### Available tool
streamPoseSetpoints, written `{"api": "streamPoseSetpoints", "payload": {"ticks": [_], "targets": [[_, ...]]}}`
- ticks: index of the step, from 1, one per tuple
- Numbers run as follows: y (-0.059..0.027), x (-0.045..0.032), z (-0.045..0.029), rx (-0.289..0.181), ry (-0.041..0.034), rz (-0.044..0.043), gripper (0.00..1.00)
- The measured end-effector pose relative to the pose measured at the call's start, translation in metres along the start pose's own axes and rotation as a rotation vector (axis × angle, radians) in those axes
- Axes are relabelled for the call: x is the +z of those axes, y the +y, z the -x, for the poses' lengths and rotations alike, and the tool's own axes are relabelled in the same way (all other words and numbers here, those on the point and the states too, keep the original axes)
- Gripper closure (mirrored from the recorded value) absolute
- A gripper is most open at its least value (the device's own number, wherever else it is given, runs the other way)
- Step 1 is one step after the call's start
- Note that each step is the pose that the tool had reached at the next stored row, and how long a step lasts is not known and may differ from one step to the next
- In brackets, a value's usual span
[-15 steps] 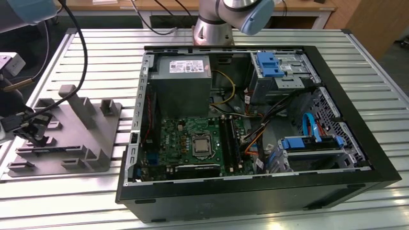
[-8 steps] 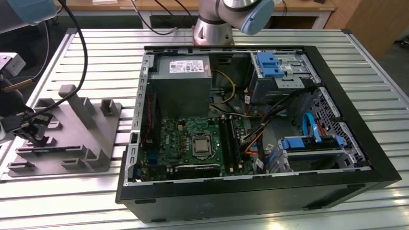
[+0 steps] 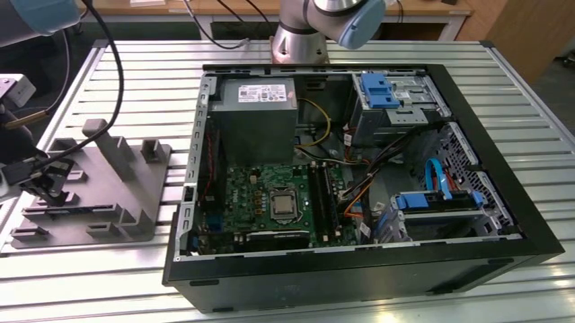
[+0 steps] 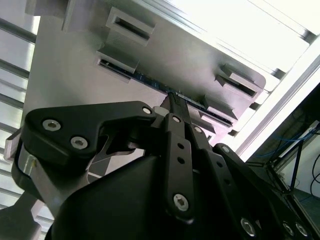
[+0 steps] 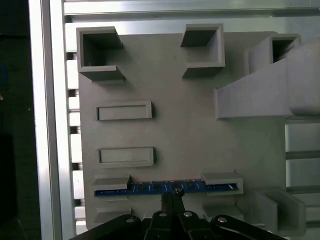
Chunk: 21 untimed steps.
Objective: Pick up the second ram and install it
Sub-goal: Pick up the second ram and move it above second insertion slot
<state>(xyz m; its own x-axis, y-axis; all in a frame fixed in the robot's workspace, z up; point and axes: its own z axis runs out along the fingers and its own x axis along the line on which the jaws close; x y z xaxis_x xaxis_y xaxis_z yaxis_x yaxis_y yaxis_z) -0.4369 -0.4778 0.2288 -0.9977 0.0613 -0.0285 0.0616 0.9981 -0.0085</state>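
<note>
End effector [image 5: 171,196] at second ram [image 5: 150,188], case [image 3: 314,282] apart

White label [image 3: 266,93] on power supply [image 3: 252,128]: print unreadable. No other legible text anywhere.

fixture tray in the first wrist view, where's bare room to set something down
Free: the flat middle of the fixture tray, between the two shallow rectangular pockets and the tall block. Crowded: the edge where the second ram sits between its brackets, with the gripper right at it.
</note>
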Motion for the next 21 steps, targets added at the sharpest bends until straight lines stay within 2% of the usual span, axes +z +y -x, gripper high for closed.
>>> {"api": "streamPoseSetpoints", "payload": {"ticks": [8, 21], "targets": [[0.0, -0.0001, 0.0, -0.089, -0.0007, 0.0024, 0.9], [0.0, 0.0, 0.0, -0.283, -0.0023, 0.008, 0.9]]}}
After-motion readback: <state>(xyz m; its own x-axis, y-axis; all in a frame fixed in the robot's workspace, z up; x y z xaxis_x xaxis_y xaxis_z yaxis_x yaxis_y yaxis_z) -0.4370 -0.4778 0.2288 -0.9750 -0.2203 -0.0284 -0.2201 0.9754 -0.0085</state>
